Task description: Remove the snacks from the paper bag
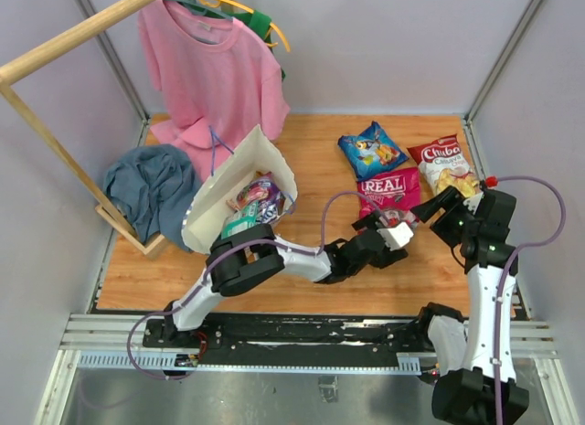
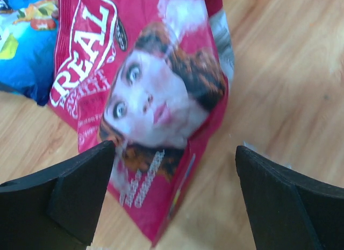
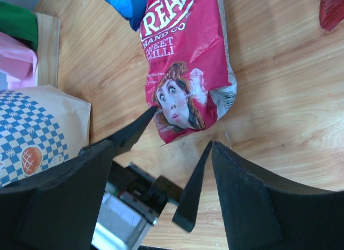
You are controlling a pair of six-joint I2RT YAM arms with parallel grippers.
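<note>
The left gripper [image 2: 174, 175] hangs with its jaws spread wide just over the REAL packet [image 2: 145, 99]. That packet lies flat on the wooden surface [image 2: 279, 72], well apart from the paper bag [image 1: 260, 151], which looks like the chosen set-down spot. The right gripper [image 3: 161, 153], also spread and empty, hovers near, probably keeping clear. Three snacks lie out: REAL, a blue bag [image 1: 372, 149] and the Chiba chips [image 1: 445, 164]. The paper bag lies tipped with its mouth open for reaching, and at least two packets [image 1: 259, 196] show inside.

light: bright, even, soft shadows | glare: sheen on glossy pink-red "REAL" packet [image 2: 156, 99] | blur: left wrist view soft, black fingers [image 2: 59, 201] defocused
</note>
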